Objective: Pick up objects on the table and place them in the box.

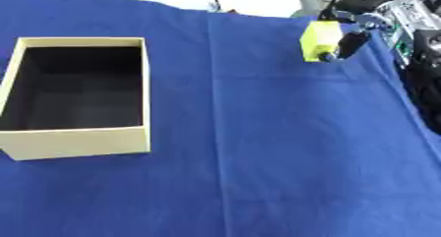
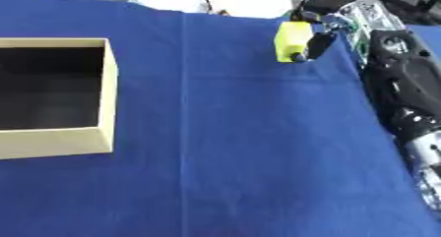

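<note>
Right arm (image 2: 405, 83) along frame's right edge: glossy black shell, silver metal joint sections at lower right and upper right. Right hand (image 2: 331, 22) at upper right: black fingers, silver parts.

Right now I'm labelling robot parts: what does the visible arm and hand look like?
The right arm is a bulky glossy black shell with silver metal joints and a patch of green near the wrist. The right hand has dark, slim fingers.

A test bench, likely a lab: a blue cloth (image 1: 258, 133) covers the table, with pale clutter at the far edge.
</note>
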